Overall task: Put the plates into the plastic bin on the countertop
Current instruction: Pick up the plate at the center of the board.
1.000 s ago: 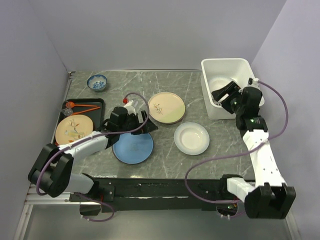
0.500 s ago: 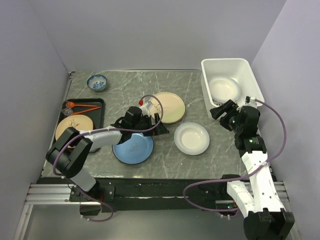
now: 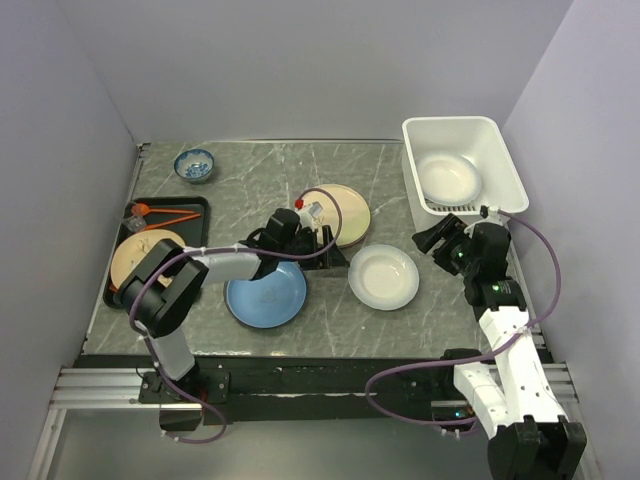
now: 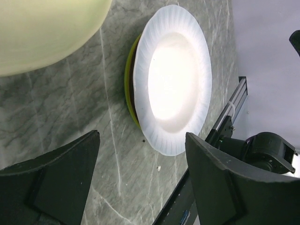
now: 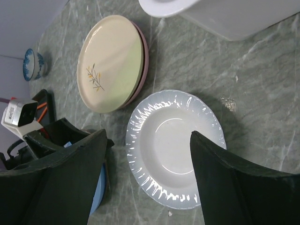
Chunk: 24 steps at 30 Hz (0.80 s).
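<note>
A white plastic bin [image 3: 503, 168] stands at the back right of the countertop [image 3: 250, 180] with a white plate [image 3: 448, 178] inside. A white fluted plate [image 3: 383, 277] lies on a yellow-green plate [image 4: 128, 79]. A cream leaf-sprig plate [image 3: 342, 212] rests on a pink plate [image 5: 142, 51]. A blue plate [image 3: 266, 293] lies near the front. My left gripper [image 3: 325, 252] is open and empty between the blue and white plates. My right gripper [image 3: 435, 240] is open and empty, in front of the bin, right of the white fluted plate [image 5: 176, 147].
A black tray [image 3: 190, 208] at the left holds a cream plate with an orange rim [image 3: 148, 258] and orange chopsticks. A small blue-and-white bowl [image 3: 194, 164] sits at the back left. Walls close the left, back and right sides.
My right gripper has come out of the bin toward the front, and a white plate now lies in the bin. My left gripper has moved right, past the blue plate toward the white fluted plate.
</note>
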Each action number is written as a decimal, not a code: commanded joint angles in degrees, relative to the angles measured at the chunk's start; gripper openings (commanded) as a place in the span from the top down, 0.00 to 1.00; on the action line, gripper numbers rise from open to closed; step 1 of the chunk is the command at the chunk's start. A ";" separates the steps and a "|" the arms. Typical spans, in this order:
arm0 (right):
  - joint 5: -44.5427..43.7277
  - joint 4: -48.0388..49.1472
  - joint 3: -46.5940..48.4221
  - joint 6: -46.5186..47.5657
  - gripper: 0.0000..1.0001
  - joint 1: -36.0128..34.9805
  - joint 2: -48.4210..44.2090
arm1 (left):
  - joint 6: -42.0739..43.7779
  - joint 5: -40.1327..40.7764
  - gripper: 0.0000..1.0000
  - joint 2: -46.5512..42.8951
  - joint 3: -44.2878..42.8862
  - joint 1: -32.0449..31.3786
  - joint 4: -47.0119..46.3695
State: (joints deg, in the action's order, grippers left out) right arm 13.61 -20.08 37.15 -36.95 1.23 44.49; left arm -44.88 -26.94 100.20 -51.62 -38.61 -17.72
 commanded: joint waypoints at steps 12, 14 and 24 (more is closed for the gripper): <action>0.46 1.18 -0.23 1.70 0.21 -0.71 -1.24 | -0.64 -3.03 0.40 6.41 -6.48 -2.70 -2.06; 0.19 0.92 -0.14 1.88 0.21 -0.71 -1.42 | -0.64 -3.21 0.42 6.93 -6.83 -2.87 -2.24; -0.25 0.30 -0.32 2.41 0.21 -0.71 -1.77 | -0.29 -3.21 0.48 8.43 -8.85 -3.84 -1.54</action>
State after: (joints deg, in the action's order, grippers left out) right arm 14.20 -20.38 36.95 -35.83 0.97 43.66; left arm -45.76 -28.97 108.40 -57.74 -41.63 -17.74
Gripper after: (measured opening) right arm 0.787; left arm 0.535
